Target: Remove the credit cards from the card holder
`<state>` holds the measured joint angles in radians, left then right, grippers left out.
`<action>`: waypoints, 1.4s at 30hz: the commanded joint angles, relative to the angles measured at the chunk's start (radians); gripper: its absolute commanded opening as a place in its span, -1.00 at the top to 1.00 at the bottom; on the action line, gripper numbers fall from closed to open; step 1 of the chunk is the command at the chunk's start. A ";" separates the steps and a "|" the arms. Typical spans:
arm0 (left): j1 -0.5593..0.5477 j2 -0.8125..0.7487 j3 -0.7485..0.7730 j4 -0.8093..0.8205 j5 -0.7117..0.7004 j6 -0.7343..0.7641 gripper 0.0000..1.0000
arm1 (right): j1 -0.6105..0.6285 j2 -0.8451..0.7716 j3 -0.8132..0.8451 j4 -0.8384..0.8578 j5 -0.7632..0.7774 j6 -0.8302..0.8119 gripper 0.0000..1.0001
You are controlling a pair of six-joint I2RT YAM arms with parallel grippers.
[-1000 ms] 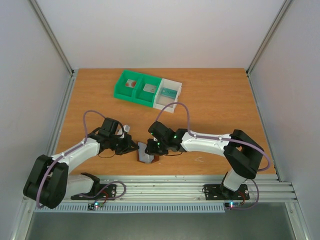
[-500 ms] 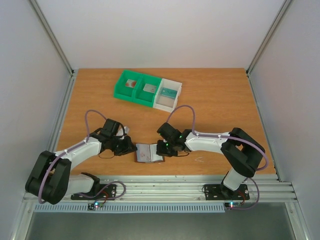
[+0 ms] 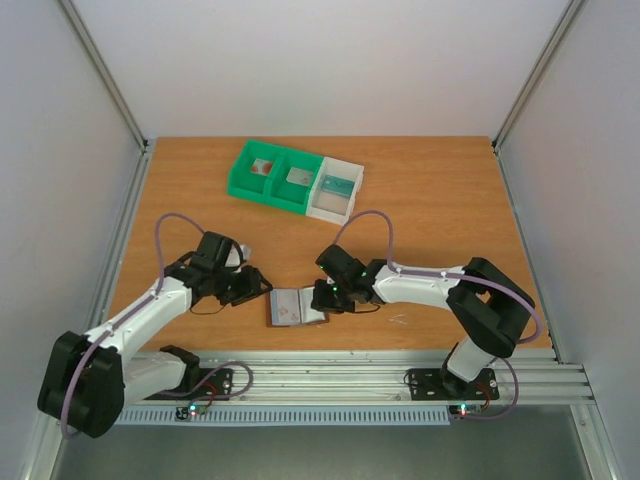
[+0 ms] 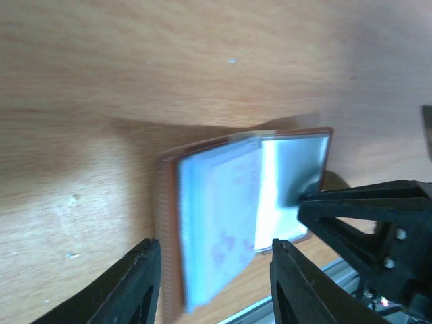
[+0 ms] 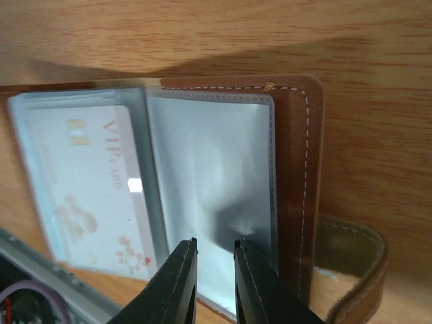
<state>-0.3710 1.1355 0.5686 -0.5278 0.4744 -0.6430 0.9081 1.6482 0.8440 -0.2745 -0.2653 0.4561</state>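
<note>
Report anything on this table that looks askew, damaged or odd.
Nothing looks spilled or damaged. The card holder lies open near the table's front edge, the right gripper over its right-hand clear sleeve, which looks empty; a pale card sits in the other sleeve. The left gripper hangs open beside it.

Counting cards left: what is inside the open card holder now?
The card holder lies open. A pale card printed VIP sits in one clear sleeve; the other sleeve looks empty. The right fingers cover that sleeve's near edge, and anything behind the sleeves is hidden.
</note>
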 commanded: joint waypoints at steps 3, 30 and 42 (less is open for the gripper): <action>-0.002 -0.052 0.008 0.057 0.099 -0.039 0.25 | 0.004 -0.053 0.028 0.025 -0.044 0.023 0.66; -0.002 0.246 -0.107 0.275 0.095 -0.008 0.74 | -0.015 0.070 -0.026 0.106 0.009 0.023 0.62; -0.002 0.216 -0.115 0.285 0.121 -0.035 0.72 | 0.015 0.014 0.021 0.162 -0.086 0.053 0.56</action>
<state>-0.3706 1.3548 0.4786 -0.2543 0.6205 -0.6762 0.9077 1.6840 0.8368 -0.1318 -0.3367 0.4900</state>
